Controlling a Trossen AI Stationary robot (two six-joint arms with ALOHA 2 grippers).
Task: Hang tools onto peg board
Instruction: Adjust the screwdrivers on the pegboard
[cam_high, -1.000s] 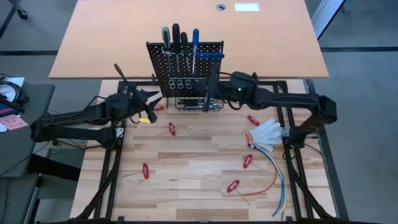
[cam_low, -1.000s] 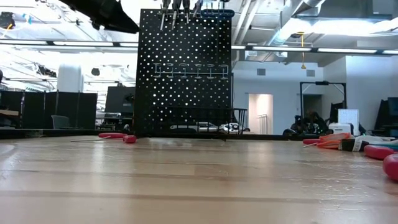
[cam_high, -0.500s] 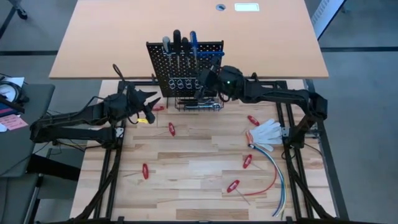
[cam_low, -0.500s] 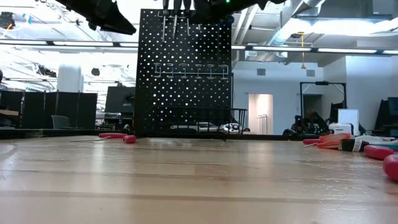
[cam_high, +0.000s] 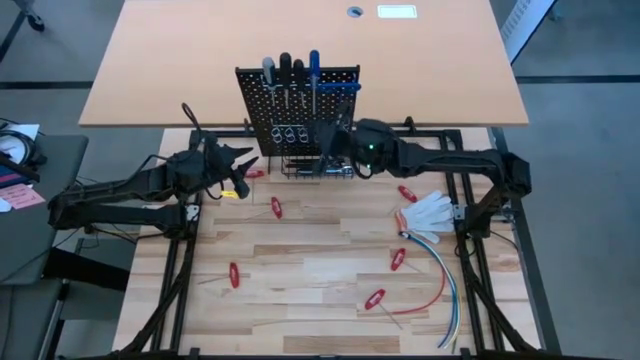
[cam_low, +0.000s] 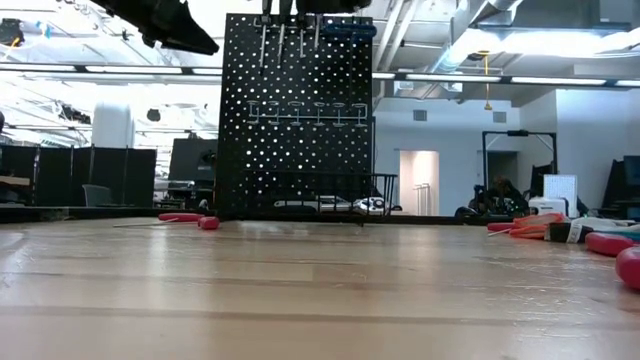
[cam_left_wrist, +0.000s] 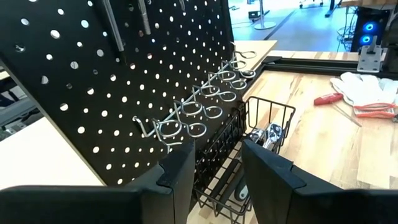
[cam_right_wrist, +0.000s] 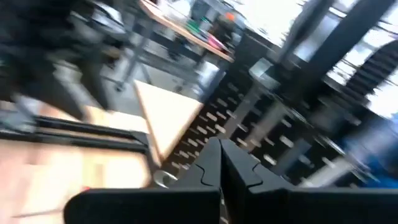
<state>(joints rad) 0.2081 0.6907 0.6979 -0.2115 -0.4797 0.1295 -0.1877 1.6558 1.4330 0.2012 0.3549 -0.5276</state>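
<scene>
The black peg board (cam_high: 297, 105) stands upright at the table's far edge. Screwdrivers (cam_high: 285, 68) and a blue T-handle key (cam_high: 340, 87) hang along its top. Below them is a row of ring holders (cam_left_wrist: 205, 106), then a wire basket (cam_left_wrist: 261, 149) holding a silver wrench (cam_left_wrist: 271, 133). Red-handled tools (cam_high: 276, 207) lie on the wood. My left gripper (cam_left_wrist: 214, 180) hovers left of the board, open, with nothing between its fingers. My right gripper (cam_high: 333, 140), shut on nothing that shows (cam_right_wrist: 221, 165), is close in front of the board's right part. My right gripper's shut fingers stand level, close in front of the peg board's right part (cam_high: 345, 120). The high view does not show whether they touch the board, and the wrist view is blurred.
More red-handled tools (cam_high: 398, 259) (cam_high: 375, 298) (cam_high: 234, 274) lie scattered on the table. At the right are a white glove (cam_high: 430, 210) and red, blue and white cables (cam_high: 445, 285). A tan tabletop (cam_high: 300, 40) lies beyond the board.
My right gripper, still shut, moved a little toward the table's left, in front of the peg board. It then drew back and down a little, and its wrist turned. The hanging screwdrivers have shifted a little lower, and my left gripper has stayed in place.
</scene>
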